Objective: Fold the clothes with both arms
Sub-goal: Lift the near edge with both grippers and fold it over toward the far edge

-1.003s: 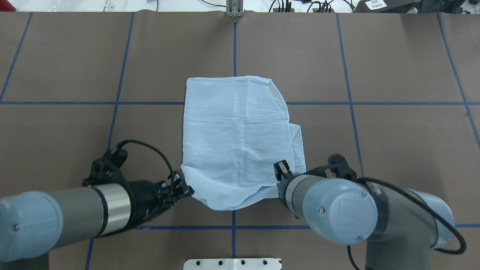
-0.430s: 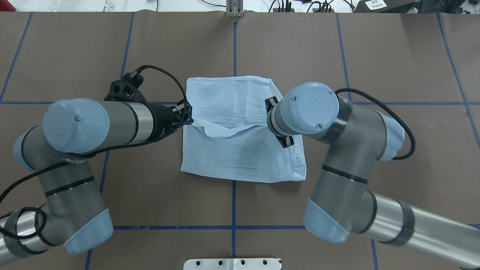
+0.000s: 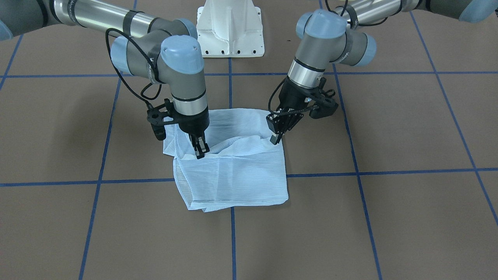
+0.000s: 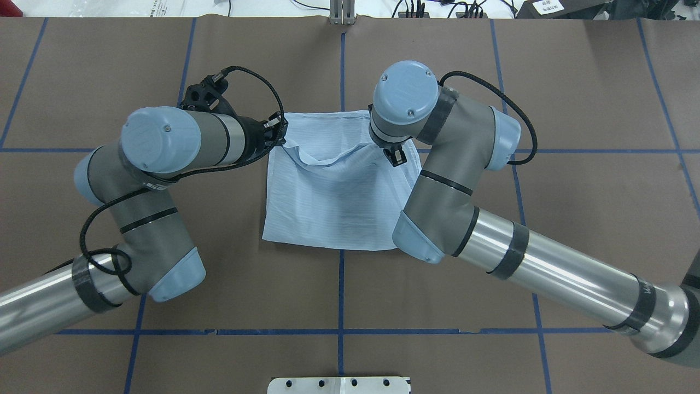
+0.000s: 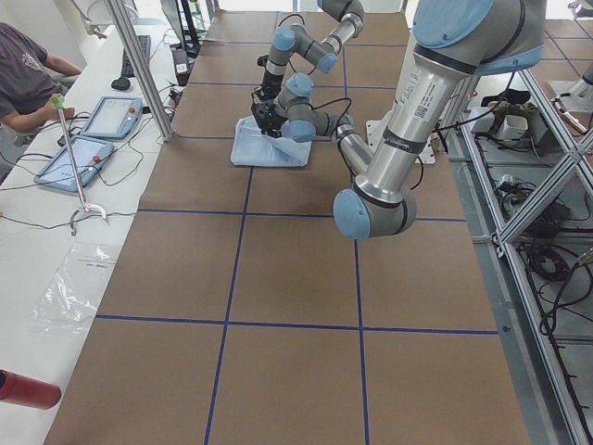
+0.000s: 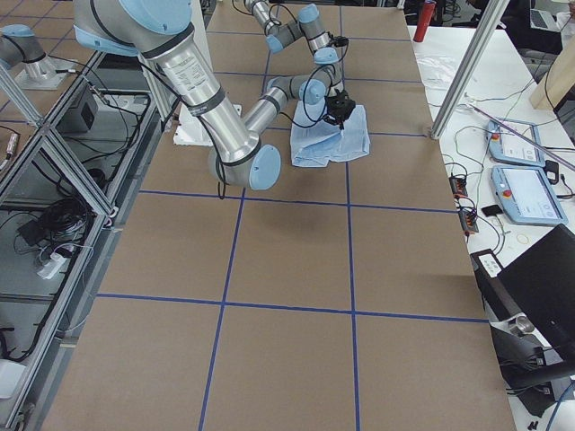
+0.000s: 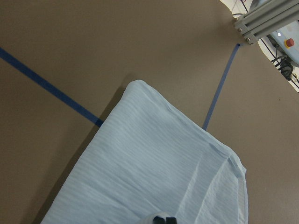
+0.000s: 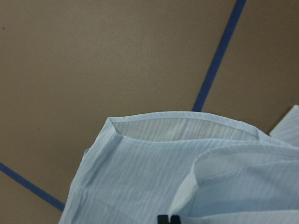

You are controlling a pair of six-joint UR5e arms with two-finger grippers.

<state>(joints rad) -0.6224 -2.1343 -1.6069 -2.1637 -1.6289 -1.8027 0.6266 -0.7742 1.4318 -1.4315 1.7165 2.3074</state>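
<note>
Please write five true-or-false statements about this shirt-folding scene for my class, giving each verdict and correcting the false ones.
1. The left gripper and the right gripper each pinch an edge of the shirt. True.
2. The whole shirt hangs in the air, clear of the table. False: most of it lies flat on the table, and only the held edge is lifted.
3. The table is brown and marked with blue lines. True.
4. The shirt is dark red. False: it is light blue.
5. A person's hand presses down on the shirt. False: only the two grippers touch it.
</note>
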